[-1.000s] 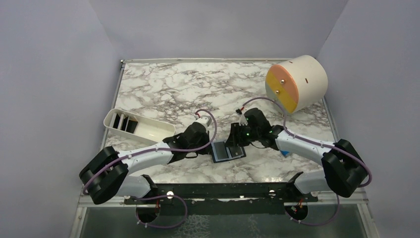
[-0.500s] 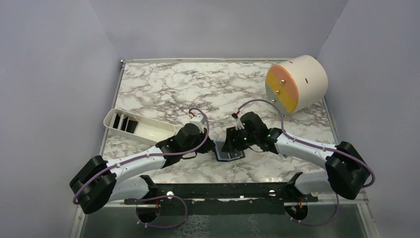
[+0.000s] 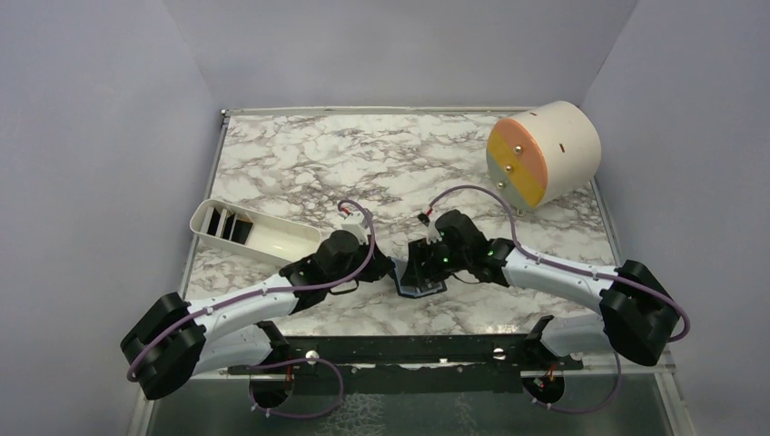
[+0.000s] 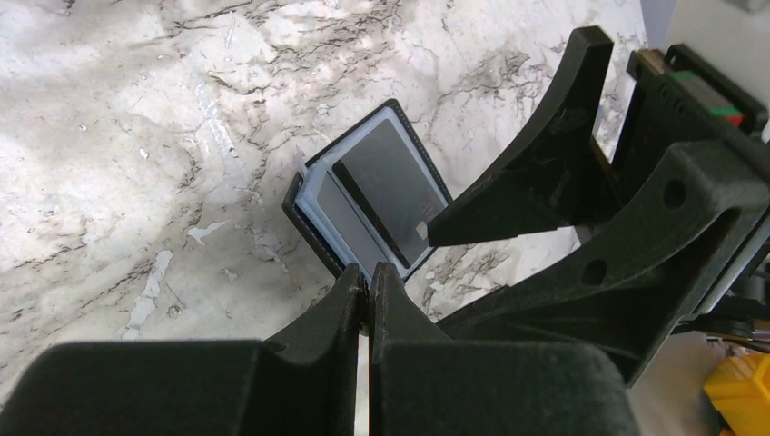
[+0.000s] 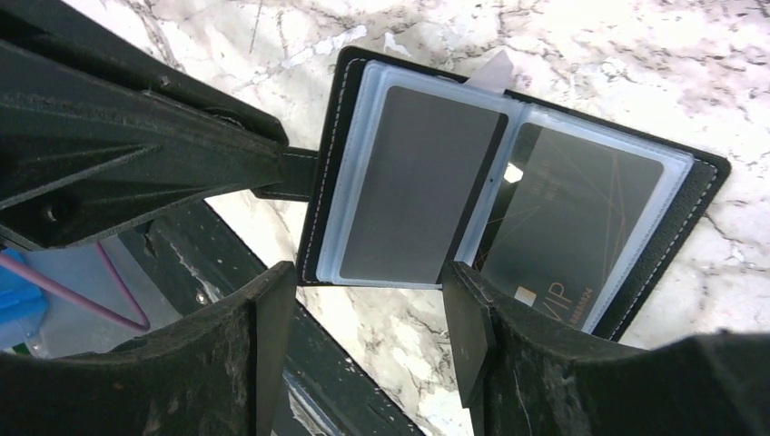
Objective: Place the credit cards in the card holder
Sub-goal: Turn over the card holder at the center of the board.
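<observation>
Card holder [image 5: 495, 186] held open above the counter [image 3: 300, 154].
Left claw [image 4: 370, 272] is pinched shut at its edge, right claw [image 5: 368, 300] is spread wide above; the holder is held up by the left claw.

Right wrist view: VIP card [image 5: 581, 204], lower edge behind a finger [image 5: 468, 336] of the right gripper [image 5: 368, 282]. Print beside "VIP" too small to read. Blue object [image 5: 16, 311] cropped at the left edge, blurred.

Left wrist view: holder [image 4: 363, 195], near corner behind the closed left gripper [image 4: 368, 275]; the gripper holds it there. Yellow object [image 4: 740, 400] cut off by the corner, unidentifiable.

Top view: holder mostly under the right gripper. Cards [image 3: 227, 224] in tray [image 3: 277, 245]: count too small to tell.
</observation>
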Motion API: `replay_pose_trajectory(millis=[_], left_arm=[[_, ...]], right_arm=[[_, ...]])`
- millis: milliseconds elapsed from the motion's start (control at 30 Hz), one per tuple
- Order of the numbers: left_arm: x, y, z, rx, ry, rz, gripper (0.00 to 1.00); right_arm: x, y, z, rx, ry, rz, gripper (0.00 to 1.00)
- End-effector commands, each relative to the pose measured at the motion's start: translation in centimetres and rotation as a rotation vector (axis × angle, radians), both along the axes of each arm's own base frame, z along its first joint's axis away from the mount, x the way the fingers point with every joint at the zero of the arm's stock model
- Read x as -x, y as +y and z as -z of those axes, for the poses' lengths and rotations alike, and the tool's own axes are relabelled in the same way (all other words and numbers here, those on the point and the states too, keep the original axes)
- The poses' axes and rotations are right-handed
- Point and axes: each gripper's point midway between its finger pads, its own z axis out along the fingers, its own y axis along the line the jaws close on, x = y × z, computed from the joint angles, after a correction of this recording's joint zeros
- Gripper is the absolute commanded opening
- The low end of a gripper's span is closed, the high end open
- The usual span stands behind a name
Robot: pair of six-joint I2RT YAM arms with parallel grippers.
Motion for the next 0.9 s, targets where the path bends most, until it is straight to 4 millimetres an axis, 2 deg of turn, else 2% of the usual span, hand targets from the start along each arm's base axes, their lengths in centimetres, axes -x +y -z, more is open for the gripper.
replay_pose_trajectory(millis=[0, 200, 433, 867], left_arm=[[-0.2, -0.7, -2.0, 0.079, -0.038, -0.002, 0.00], [-0.3, -0.6, -2.4, 0.070, -0.048, -0.001, 0.00], [-0.3, -0.6, -2.9, 0.081, -0.047, -0.006, 0.00], [-0.2, -0.4, -3.0, 0.094, -0.051, -0.017, 0.00]], right_arm=[[0.1, 1.7, -1.8, -0.047, -0.047, -0.031, 0.62], [-0.2, 2.0, -2.0, -0.024, -0.076, -0.010, 0.62], [0.6, 3.1, -1.6, -0.023, -0.070, -0.034, 0.60], [0.0, 2.6, -0.9, 0.041, -0.086, 0.021, 0.54]])
